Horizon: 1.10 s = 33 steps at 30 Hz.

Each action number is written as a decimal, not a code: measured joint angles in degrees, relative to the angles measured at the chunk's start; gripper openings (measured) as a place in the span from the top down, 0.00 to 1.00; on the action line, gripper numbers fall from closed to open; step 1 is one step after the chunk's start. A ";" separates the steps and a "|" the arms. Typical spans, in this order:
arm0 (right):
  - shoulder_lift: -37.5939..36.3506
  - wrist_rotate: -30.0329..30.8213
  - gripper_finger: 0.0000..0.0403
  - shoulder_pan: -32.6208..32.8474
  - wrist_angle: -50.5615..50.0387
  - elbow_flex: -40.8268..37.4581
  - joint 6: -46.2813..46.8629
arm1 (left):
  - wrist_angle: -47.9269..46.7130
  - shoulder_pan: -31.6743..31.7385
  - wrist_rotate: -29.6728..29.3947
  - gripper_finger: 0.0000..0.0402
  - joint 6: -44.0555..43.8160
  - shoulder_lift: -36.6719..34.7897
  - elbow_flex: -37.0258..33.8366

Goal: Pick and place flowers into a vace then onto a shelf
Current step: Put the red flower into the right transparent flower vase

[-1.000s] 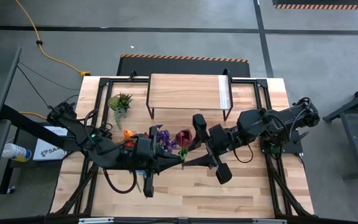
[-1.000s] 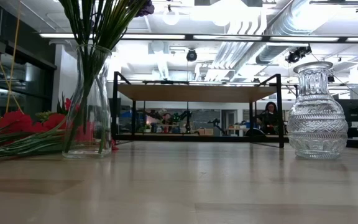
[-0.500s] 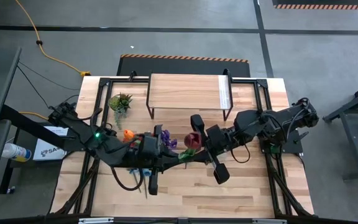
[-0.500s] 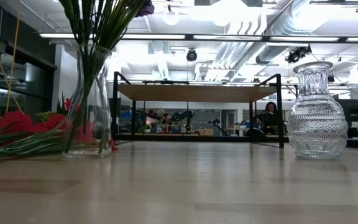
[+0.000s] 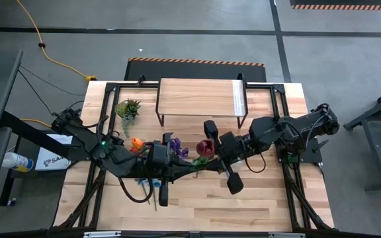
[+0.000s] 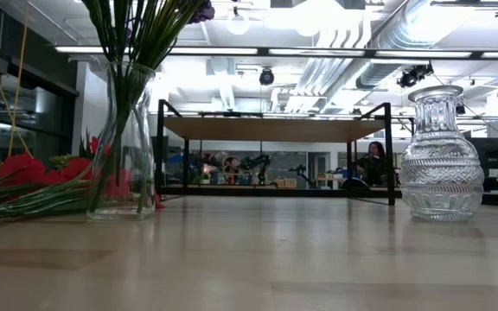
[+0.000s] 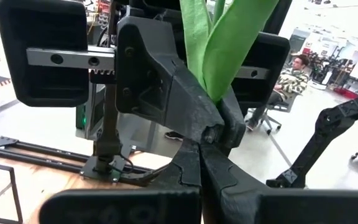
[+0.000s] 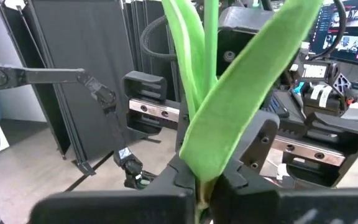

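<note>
The right end effector [image 5: 208, 157] and the left end effector [image 5: 177, 166] meet nose to nose over the middle of the counter [image 5: 197, 205], and the red-bloomed flower [image 5: 204, 148] lies between them; its stem runs along the line joining the two, bloom toward the right arm, cut end toward the left; both fingers of the right end effector are pressed together on the green stem and leaves [image 8: 229, 118], which rise straight out from its tips in the right wrist view; the left end effector is pinched on the same green stem [image 7: 219, 43], so the flower is held from both ends and neither arm is nearer; the coming move, as I judge it, turns on which end lets go, since the stem can only swing upright once one pinch is released; just beside the left end effector are the other flowers [image 5: 170, 145], purple, blue and orange, some in a clear vase [image 6: 121, 138], some lying on the counter; a second, ribbed vase [image 6: 442, 155] stands apart; farther off, beyond both end effectors, the shelf [image 5: 200, 98] waits bare; on a white box [image 5: 50, 158] beside the counter only the letters "SA" can be read.
</note>
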 joint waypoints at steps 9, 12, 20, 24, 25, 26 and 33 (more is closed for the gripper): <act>-0.02 -0.09 0.76 0.02 0.09 0.00 0.00 | -0.07 0.02 -1.47 0.95 0.90 -0.39 0.00; -0.04 -0.18 0.72 0.04 0.05 0.00 0.00 | -0.03 0.02 -1.57 0.95 1.21 -0.42 0.00; -0.06 -0.20 0.71 -0.31 0.01 0.02 0.00 | 1.05 0.02 -1.68 0.95 2.42 -0.92 -0.04; -0.22 -0.28 0.71 -1.14 -0.45 0.08 0.07 | 1.68 0.04 -1.74 0.95 3.28 -1.11 -0.09; -0.22 -0.35 0.71 -1.35 -0.42 0.11 0.10 | 1.48 0.04 -1.74 0.95 3.27 -1.20 -0.09; -0.22 -0.51 0.71 -1.49 -0.46 0.11 0.18 | 1.30 0.04 -1.77 0.95 3.26 -1.25 -0.08; -0.29 -0.90 0.73 -2.33 -0.89 0.11 0.20 | 1.32 0.04 -1.77 0.95 3.43 -1.25 -0.09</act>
